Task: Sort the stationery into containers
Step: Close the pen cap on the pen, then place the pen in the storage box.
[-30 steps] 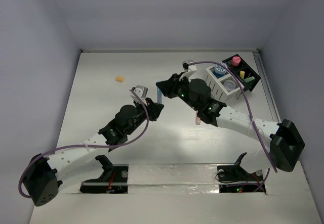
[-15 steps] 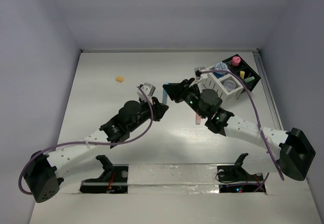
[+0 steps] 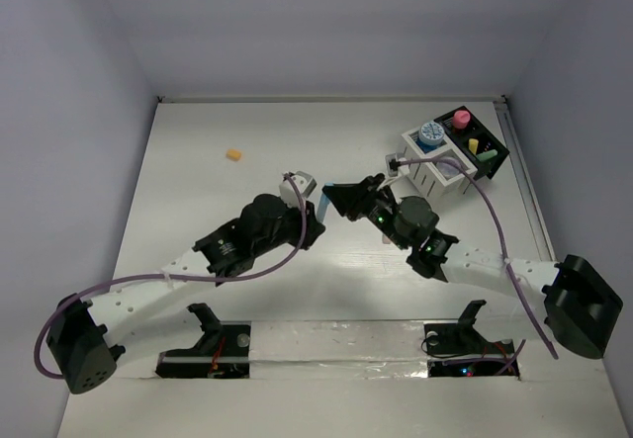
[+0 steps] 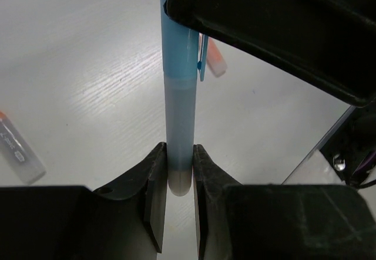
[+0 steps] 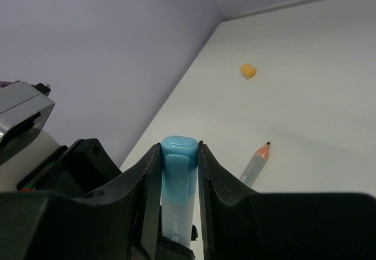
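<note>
Overhead view: bright, even, diffuse light falls on the white table [image 3: 198, 141]. Shadows under the left arm [image 3: 168, 275] and right arm [image 3: 485, 260] are soft and faint. The walls [image 3: 326, 23] have a cool lavender cast.

Left wrist view: a pale sheen brightens the tabletop's grain. The left gripper's fingers [image 4: 154, 195] are dark and soft at the bottom edge, while the blue pen [image 4: 179, 95] is in clearer focus.

Right wrist view: the right gripper's fingers [image 5: 147, 201] are near-black and blurred. The distant orange piece [image 5: 248, 70] looks slightly soft.
</note>
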Motion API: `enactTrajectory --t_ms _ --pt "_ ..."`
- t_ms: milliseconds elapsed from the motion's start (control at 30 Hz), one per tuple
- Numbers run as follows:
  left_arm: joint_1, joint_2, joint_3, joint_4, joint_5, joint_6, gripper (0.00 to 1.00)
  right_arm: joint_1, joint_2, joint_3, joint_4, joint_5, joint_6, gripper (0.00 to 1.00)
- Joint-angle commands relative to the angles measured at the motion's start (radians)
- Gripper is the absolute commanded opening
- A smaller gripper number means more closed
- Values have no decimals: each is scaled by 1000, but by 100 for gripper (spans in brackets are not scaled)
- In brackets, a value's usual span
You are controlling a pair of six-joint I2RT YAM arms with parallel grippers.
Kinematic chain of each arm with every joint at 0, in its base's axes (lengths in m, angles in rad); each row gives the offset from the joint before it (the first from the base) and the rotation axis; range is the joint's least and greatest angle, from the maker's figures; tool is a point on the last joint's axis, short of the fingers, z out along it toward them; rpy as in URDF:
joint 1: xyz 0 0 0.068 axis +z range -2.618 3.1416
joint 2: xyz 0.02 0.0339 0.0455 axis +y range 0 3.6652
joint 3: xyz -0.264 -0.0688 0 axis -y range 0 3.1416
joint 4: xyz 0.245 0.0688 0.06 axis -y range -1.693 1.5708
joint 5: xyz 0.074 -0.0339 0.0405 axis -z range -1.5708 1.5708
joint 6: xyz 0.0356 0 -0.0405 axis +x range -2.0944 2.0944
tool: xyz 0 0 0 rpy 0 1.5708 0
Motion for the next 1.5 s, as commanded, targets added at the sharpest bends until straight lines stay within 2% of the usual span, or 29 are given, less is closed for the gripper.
enactTrajectory --t_ms 0,267,467,533,567,600,700,733,800,867,1000,1100,1133,1200,1333,1467 --pt "39 -45 194 411 -177 24 0 114 45 -141 -287 -244 44 0" --pt "39 -22 222 385 -133 7 0 141 22 -131 -267 -206 67 0" --pt "39 7 168 282 -7 -25 2 119 -35 45 -348 16 18 0" --pt "39 -10 128 263 58 -40 13 90 -41 88 -342 47 1 0" --pt "39 -21 81 263 67 -43 21 81 -35 137 -341 88 -12 0" --pt "39 -47 55 263 79 -49 37 46 -15 168 -356 102 -32 0" --pt "39 -94 -19 248 117 -49 57 -26 11 260 -339 90 -48 0" --pt "39 -106 -30 237 125 -48 60 -96 32 282 -336 46 -39 0" --pt "39 -145 -62 205 151 -46 68 -155 55 347 -328 29 -29 0" --pt "39 -174 -105 211 160 -66 74 -226 83 397 -338 18 -45 0" --pt "29 -248 -172 251 194 -100 81 -313 118 513 -405 95 -133 0" --pt "20 -286 -221 295 190 -117 91 -414 103 553 -452 199 -231 0" --pt "20 -292 -247 305 176 -118 91 -447 95 547 -454 260 -259 0" --pt "20 -312 -275 344 129 -120 99 -517 75 552 -482 299 -327 0" --pt "20 -317 -314 380 69 -88 99 -773 57 553 -512 305 -321 0" --pt "20 -329 -358 417 53 -66 99 -907 87 544 -482 381 -344 0"
